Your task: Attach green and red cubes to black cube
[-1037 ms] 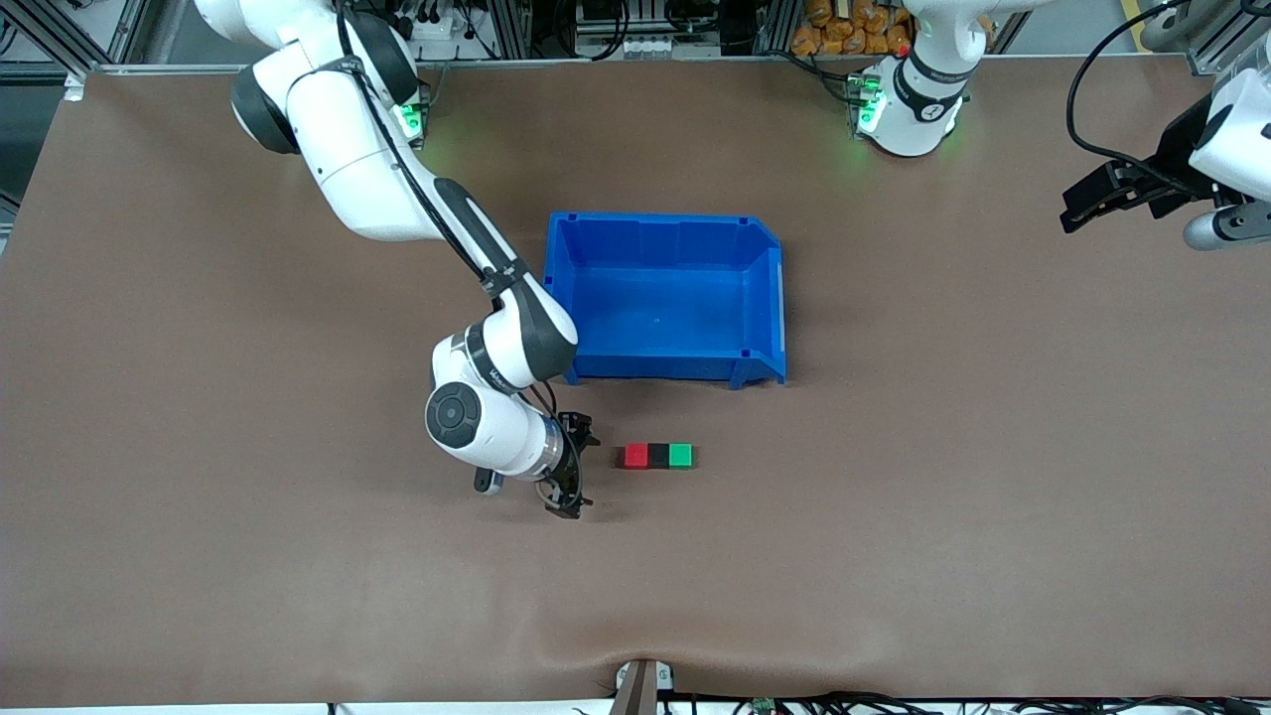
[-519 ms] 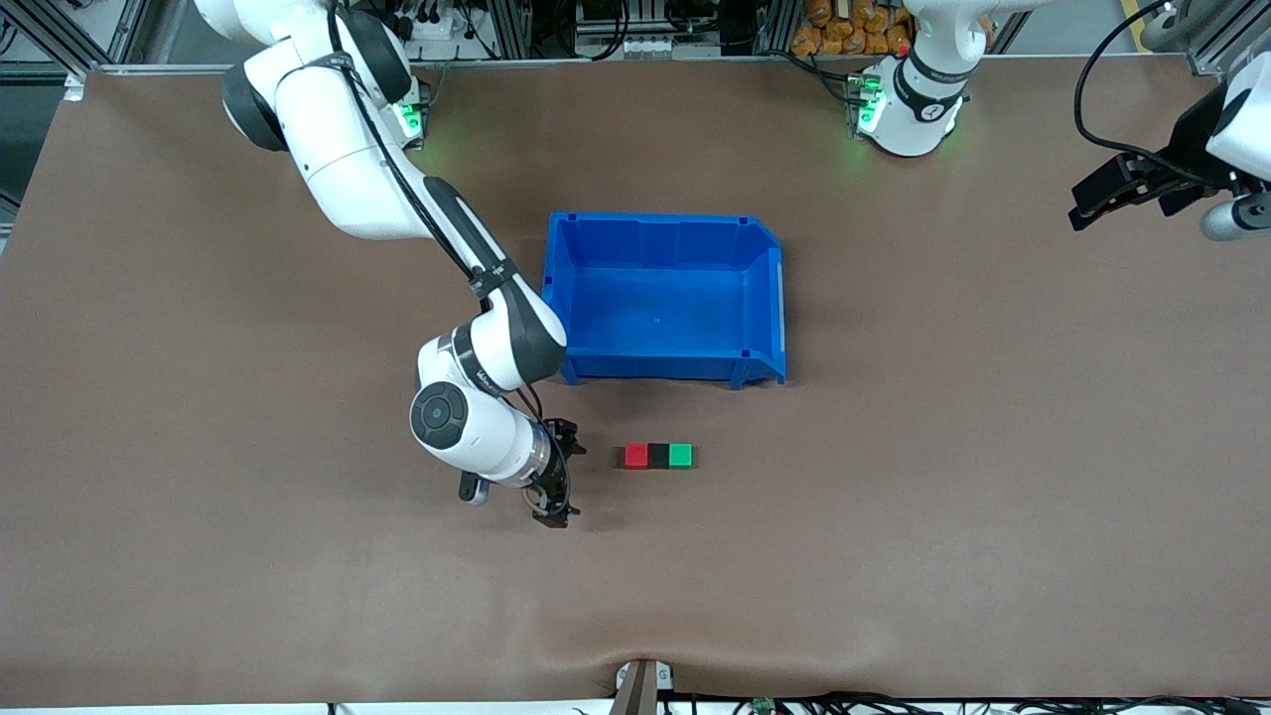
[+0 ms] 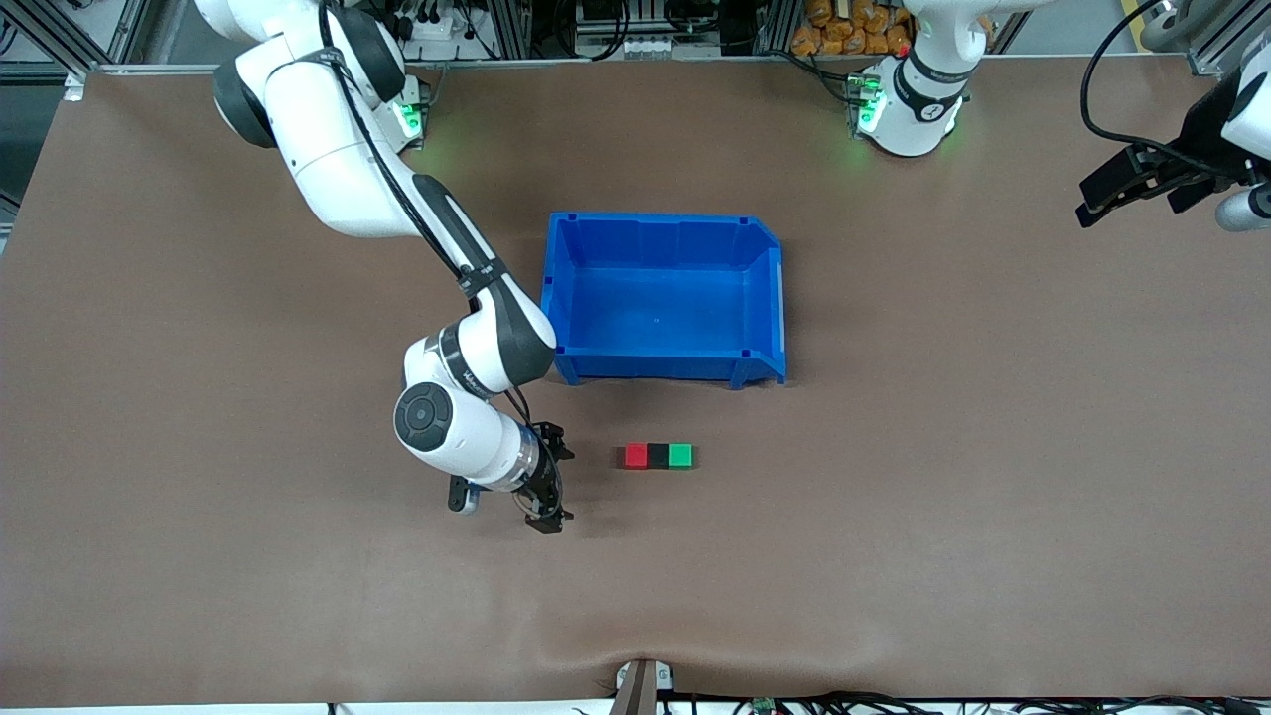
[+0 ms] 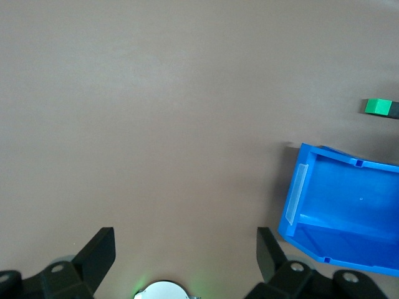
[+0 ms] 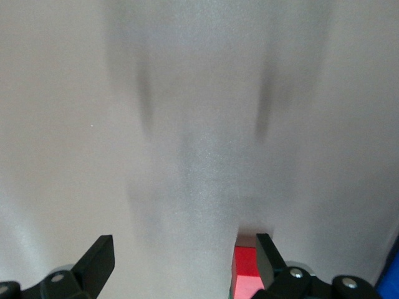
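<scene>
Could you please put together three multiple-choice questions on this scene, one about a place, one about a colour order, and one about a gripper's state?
1. Where do the cubes lie relative to the blue bin?
A. inside it
B. on the table, nearer to the front camera
C. stacked on its rim

2. Which cube sits between the other two?
A. the black cube
B. the red cube
C. the green cube

3. How is the right gripper?
A. shut on a cube
B. open, holding nothing
C. not in view

Key: 1 B, the row lies lower in the front view than the bin; 2 A, red and green flank black; 3 B, the right wrist view shows its fingers spread over bare table.
</scene>
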{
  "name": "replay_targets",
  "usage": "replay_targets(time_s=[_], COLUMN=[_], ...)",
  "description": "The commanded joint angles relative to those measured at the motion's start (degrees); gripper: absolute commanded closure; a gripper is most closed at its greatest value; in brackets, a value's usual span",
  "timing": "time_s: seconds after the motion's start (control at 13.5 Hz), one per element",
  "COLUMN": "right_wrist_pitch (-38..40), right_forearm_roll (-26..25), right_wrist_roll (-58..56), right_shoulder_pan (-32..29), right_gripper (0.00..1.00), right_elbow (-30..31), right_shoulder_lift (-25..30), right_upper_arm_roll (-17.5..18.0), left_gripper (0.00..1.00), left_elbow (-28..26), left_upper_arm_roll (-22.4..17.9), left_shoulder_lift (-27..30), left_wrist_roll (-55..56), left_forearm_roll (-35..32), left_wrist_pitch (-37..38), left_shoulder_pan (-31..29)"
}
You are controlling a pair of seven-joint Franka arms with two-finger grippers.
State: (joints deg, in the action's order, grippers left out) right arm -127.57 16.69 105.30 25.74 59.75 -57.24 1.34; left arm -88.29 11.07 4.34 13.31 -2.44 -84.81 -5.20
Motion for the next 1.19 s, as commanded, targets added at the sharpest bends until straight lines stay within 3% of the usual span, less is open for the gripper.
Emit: replay_targets(time_s=[0.0, 0.37, 1.11], right_wrist_pitch=[3.01, 5.48, 21.3], right_forearm_roll=[-0.87, -0.87, -1.66], right_wrist_roll=[-0.62, -3.78, -14.41], right_shoulder_pan=[-0.86, -2.71, -6.23], right_gripper=[0.0, 0.0, 0.0], right_elbow=[1.07, 1.25, 1.16], right_shoulder_lift=[2.22, 3.98, 8.37], right_upper_arm_roll=[0.77, 1.03, 0.59], left_gripper=[0.0, 0.0, 0.0], left_elbow=[0.05, -0.12, -0.56], left_upper_arm_roll=[0.09, 0.88, 0.97], left_shoulder_lift=[0.93, 1.63, 1.72], left_wrist_roll=[-0.3, -1.36, -4.78], left_forearm_roll=[0.6, 0.77, 0.77], left_wrist_pitch=[0.44, 2.63, 4.13], left_shoulder_pan=[0.02, -0.16, 0.02])
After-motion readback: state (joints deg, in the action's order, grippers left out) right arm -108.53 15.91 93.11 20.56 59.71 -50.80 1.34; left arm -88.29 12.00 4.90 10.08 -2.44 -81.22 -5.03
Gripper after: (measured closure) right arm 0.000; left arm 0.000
